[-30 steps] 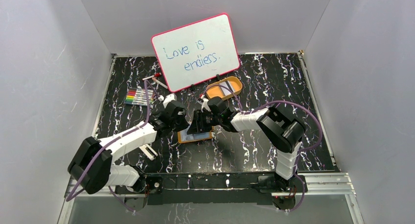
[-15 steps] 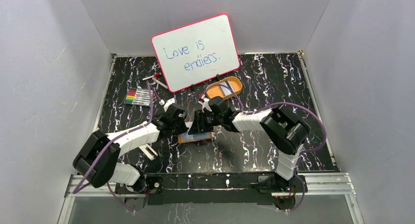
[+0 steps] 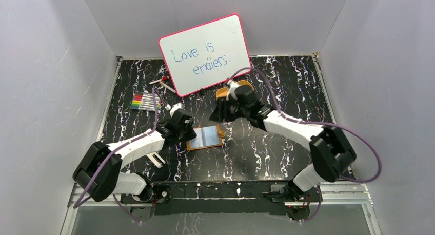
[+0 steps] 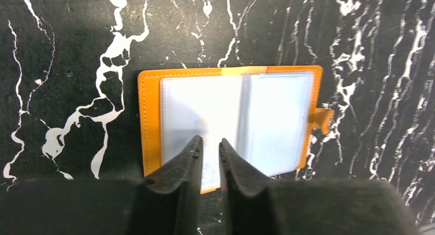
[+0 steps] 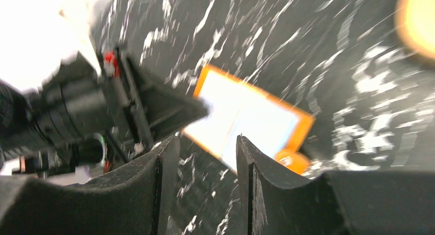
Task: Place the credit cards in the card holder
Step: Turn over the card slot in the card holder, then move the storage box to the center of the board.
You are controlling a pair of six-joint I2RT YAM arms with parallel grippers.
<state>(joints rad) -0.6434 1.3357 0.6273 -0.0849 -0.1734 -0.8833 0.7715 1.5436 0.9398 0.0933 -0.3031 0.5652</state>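
The card holder (image 3: 206, 138) lies open and flat on the black marbled table, orange with clear sleeves. In the left wrist view (image 4: 231, 124) its left sleeve shows a whitish face (image 4: 197, 104) and its right sleeve a pale blue one (image 4: 279, 117); the snap tab is at the right. No loose credit cards are in view. My left gripper (image 3: 188, 132) rests at the holder's left page, its fingers only a narrow slit apart (image 4: 210, 141). My right gripper (image 3: 219, 113) is open and empty, lifted behind the holder (image 5: 205, 140). The right wrist view is motion-blurred.
A pink-framed whiteboard (image 3: 205, 53) leans on the back wall. An orange oval tray (image 3: 245, 86) sits behind my right wrist, partly hidden. Coloured markers (image 3: 145, 100) lie at the back left, a red-capped pen (image 3: 161, 82) beyond them. Grey walls close three sides.
My right gripper has lifted off the card holder and swung back toward the orange tray, uncovering the open holder. My left gripper has stayed at the holder's left edge.
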